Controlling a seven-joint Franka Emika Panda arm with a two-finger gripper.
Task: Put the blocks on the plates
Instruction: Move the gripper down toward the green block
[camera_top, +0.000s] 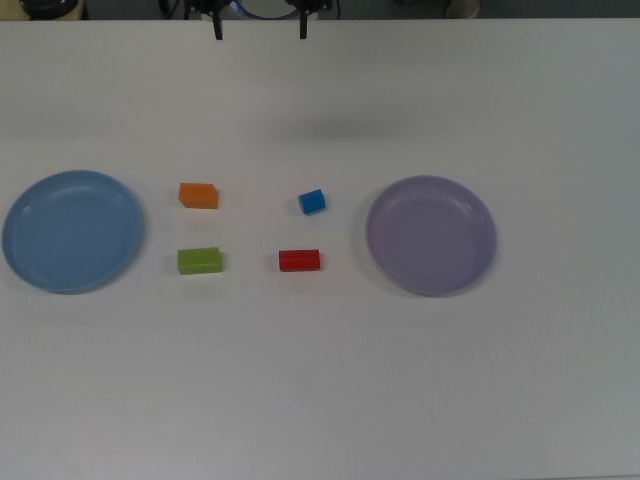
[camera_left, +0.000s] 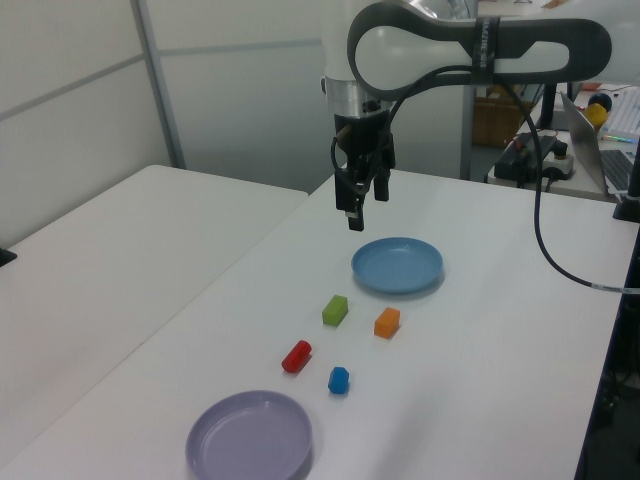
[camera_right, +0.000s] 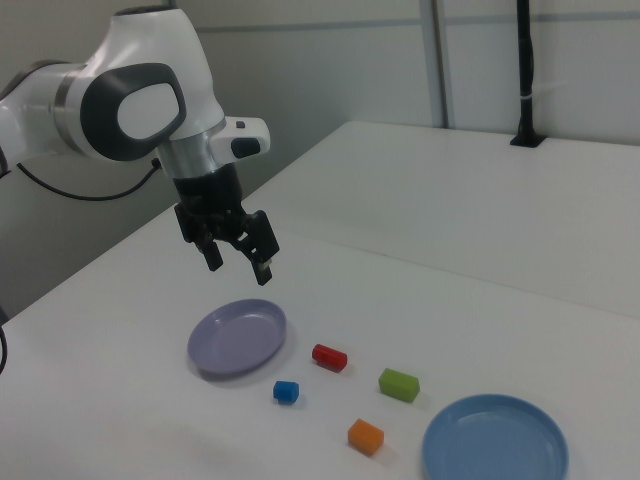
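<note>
Four blocks are seen between the plates on the white worktop (camera_top: 320, 380) — orange block (camera_top: 198, 195), green block (camera_top: 199, 260), blue block (camera_top: 312, 201), red block (camera_top: 299, 260). The blue plate (camera_top: 72, 231) and lilac plate (camera_top: 431, 235) are flanking them — the tool (camera_right: 238, 255) is held high, fingers spread, empty.

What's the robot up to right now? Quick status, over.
Gripper open, empty, high above the table. Four blocks on the table between both plates, none placed. Nothing in the way.
</note>
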